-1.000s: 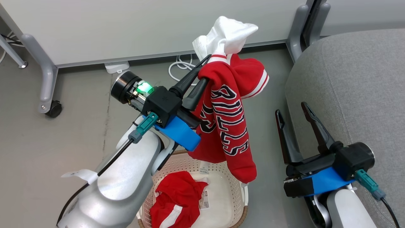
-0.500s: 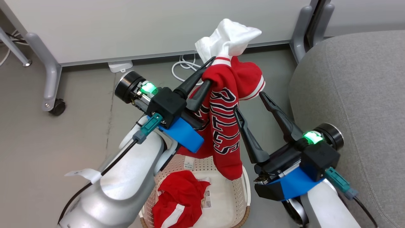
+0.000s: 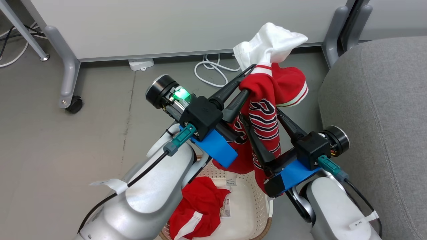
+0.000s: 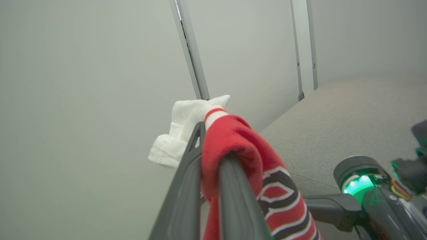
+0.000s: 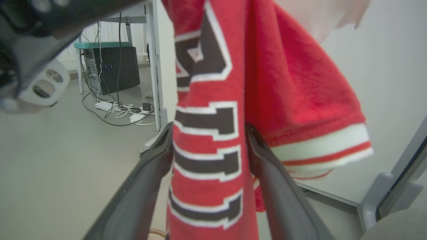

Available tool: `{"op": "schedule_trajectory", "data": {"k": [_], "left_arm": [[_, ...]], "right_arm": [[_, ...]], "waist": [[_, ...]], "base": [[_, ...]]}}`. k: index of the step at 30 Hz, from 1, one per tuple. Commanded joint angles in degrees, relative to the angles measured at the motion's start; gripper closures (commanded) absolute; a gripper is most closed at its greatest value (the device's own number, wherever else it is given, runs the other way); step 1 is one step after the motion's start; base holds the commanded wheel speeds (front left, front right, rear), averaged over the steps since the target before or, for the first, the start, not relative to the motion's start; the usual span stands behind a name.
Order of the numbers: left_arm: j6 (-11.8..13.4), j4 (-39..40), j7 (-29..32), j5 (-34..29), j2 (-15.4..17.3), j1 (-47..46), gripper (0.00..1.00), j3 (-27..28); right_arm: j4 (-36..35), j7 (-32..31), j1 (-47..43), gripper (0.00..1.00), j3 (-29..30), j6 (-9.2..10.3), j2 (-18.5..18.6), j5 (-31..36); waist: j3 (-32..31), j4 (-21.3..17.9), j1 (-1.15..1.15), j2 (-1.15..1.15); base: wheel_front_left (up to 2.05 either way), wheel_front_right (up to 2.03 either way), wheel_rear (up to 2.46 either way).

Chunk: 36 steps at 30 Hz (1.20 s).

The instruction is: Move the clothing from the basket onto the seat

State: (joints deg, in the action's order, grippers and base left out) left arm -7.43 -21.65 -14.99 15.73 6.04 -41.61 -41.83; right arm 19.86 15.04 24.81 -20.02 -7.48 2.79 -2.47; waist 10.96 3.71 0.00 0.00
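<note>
Right pincer is where the change lies: a second ago it was already open beside the hanging jersey, and it has since moved level in to the cloth. Its two dark fingers now stand on either side of the lettered strip, spread wide and not yet pressing it; the right wrist view shows the black-and-white letters running down between them. The head camera has also turned a little, so the shift of the room is not a move of the things.

The seat lies to the robot's right, bare of clothing, with the jersey near its edge but not over it. The basket sits on the floor below both arms. The jersey is clear of the basket floor, draped over the left pincer, which is clamped narrow on a fold near the top; a bunch of white cloth sticks up past its tips. The second red garment, white stripe showing, lies crumpled inside the basket.

My reading: a handover of the jersey from the left pincer to the right is being set up. Nothing has reached the seat yet.
</note>
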Motion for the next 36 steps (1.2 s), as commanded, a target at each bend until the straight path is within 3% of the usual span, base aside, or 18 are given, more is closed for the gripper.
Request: {"op": "schedule_trajectory", "data": {"k": [1, 2, 31, 32, 33, 34, 35, 36], "left_arm": [[-0.1, 0.3, -0.3, 0.4, -0.3, -0.5, 1.00, -0.2], [-0.1, 0.4, -0.3, 0.4, -0.4, -0.3, 1.00, -0.4], [-0.1, -0.6, -0.3, 0.9, -0.1, 0.5, 1.00, 0.0], [-0.1, -0.6, -0.3, 0.9, -0.1, 0.6, 0.86, 0.1], [-0.1, -0.6, -0.3, 0.8, -0.1, 0.6, 0.12, 0.2], [-0.1, -0.6, -0.3, 0.8, -0.1, 0.6, 0.12, 0.2], [-0.1, -0.6, -0.3, 0.8, -0.1, 0.6, 0.00, 0.3], [-0.1, -0.8, -0.3, 0.7, -0.2, 0.7, 0.00, 0.4]], "right_arm": [[0.8, 0.2, 1.0, 0.60, 0.1, -0.03, 0.2, -0.9], [1.2, 0.2, 1.2, 1.00, -0.1, -0.03, 0.2, -1.4], [0.1, 0.2, 0.7, 1.00, -0.8, -0.03, 0.2, -3.8], [0.0, 0.2, 0.7, 1.00, -0.8, -0.03, 0.2, -3.9], [-0.1, 0.2, 0.7, 1.00, -0.8, -0.03, 0.2, -4.0], [-0.1, 0.2, 0.7, 1.00, -0.8, -0.03, 0.2, -4.0], [-0.2, 0.2, 0.7, 1.00, -0.8, -0.03, 0.2, -4.1], [-0.3, 0.2, 0.7, 1.00, -0.8, -0.03, 0.2, -4.1]], "waist": [[-0.1, 0.3, 0.00, 0.00], [-0.2, 0.3, 0.00, 0.00], [0.0, 0.2, 0.00, 0.00], [0.0, 0.2, 0.00, 0.00], [0.0, 0.1, 0.00, 0.00], [0.0, 0.1, 0.00, 0.00], [0.1, 0.1, 0.00, 0.00], [0.1, 0.1, 0.00, 0.00]], "base": [[0.00, 0.00, 0.00], [0.00, 0.00, 0.00], [0.00, 0.00, 0.00], [0.00, 0.00, 0.00], [0.00, 0.00, 0.00], [0.00, 0.00, 0.00], [0.00, 0.00, 0.00], [0.00, 0.00, 0.00]]}}
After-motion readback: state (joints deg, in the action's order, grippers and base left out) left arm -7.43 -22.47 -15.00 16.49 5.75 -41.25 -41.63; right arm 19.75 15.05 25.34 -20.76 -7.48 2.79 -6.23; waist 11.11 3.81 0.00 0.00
